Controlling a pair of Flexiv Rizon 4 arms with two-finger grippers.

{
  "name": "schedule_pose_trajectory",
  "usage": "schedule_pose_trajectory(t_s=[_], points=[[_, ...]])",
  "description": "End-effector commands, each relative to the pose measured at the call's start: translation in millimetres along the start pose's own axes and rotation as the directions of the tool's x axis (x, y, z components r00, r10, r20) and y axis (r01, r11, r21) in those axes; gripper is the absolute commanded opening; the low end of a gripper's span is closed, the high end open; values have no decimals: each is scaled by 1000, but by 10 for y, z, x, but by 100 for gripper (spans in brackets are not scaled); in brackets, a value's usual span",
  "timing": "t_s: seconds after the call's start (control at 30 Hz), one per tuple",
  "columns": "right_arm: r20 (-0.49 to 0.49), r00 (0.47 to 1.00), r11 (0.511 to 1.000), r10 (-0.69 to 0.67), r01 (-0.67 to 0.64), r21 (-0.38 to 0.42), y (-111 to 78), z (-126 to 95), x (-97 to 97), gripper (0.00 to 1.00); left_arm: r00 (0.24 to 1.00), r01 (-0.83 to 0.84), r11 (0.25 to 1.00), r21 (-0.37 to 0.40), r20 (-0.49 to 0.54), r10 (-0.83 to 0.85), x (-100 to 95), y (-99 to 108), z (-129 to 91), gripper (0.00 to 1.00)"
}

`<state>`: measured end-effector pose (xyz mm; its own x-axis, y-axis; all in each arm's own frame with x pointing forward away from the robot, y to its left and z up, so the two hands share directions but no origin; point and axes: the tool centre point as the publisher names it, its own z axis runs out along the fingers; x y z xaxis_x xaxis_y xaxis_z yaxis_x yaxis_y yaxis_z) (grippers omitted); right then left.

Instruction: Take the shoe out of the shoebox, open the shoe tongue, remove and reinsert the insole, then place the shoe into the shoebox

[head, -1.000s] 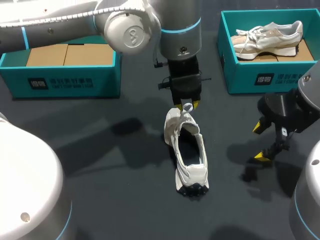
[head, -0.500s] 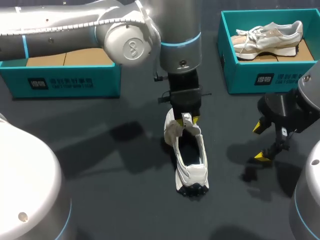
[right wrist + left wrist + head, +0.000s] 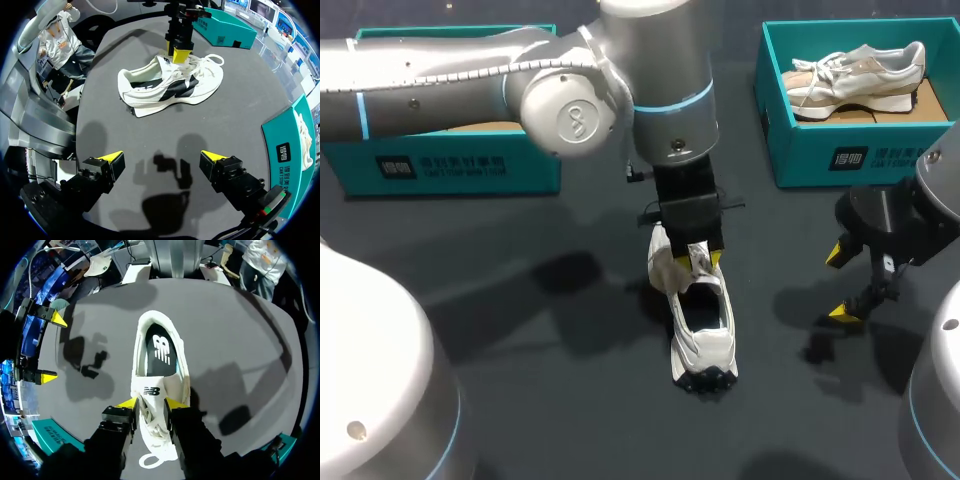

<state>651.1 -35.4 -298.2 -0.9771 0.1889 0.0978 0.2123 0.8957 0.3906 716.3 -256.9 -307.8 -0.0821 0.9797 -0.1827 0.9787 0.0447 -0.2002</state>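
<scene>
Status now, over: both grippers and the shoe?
Left gripper shut on shoe tongue. Right gripper open, empty. Shoe upright on table, insole inside. Nothing in the way.

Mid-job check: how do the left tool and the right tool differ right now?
The left tool grips the tongue of the shoe from both sides; the right tool is open and holds nothing. The left tool is down on the shoe at mid-table; the right tool hangs above bare table beside the shoe, apart from it. Both have yellow tips and point downward.
</scene>
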Motion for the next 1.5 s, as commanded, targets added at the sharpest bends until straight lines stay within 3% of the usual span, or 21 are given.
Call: schedule_pose_trajectory(t_s=[0.03,0.3,0.4,0.63,0.77,0.83,0.87,0.9,0.93,0.97,1.0,1.33,1.43,1.5], points=[[3,1000,1000,0,0,1,-5,4,17,100,1000,-4,1000,-16,9,4,68,-116,-32,31],[3,1000,1000,0,0,1,-5,4,17,100,999,40,999,28,-14,-39,104,-187,388,31],[3,1000,1000,0,0,1,-5,4,17,100,999,44,998,45,-4,-44,152,-244,414,32],[3,1000,1000,0,0,1,-5,4,17,100,998,30,1000,2,50,-31,199,-413,104,35],[3,1000,1000,0,0,1,-5,4,17,100,997,48,998,-42,61,-45,183,-534,-145,47],[3,1000,1000,0,0,1,-5,4,17,100,994,87,995,-44,62,-85,171,-570,-238,49],[3,1000,1000,0,0,1,-5,4,17,100,991,121,992,-39,53,-119,164,-577,-271,58],[3,1000,1000,0,0,1,-5,4,17,100,985,162,986,-37,59,-160,156,-580,-309,97],[3,1000,1000,0,0,1,-5,4,17,100,978,200,979,-44,63,-197,153,-582,-346,100],[3,1000,1000,0,0,1,-5,4,17,100,969,243,964,-104,72,-237,155,-583,-390,100],[3,1000,1000,0,0,1,-5,4,17,100,954,298,929,-221,90,-284,154,-559,-435,100],[3,1000,1000,0,0,1,-5,4,17,100,954,298,929,-221,90,-284,154,-559,-435,100],[3,1000,1000,0,0,1,-5,4,17,100,916,400,898,-183,123,-382,220,-669,-359,100],[3,1000,1000,0,0,1,-5,4,17,100,834,552,809,-202,159,-529,233,-739,-318,100]])
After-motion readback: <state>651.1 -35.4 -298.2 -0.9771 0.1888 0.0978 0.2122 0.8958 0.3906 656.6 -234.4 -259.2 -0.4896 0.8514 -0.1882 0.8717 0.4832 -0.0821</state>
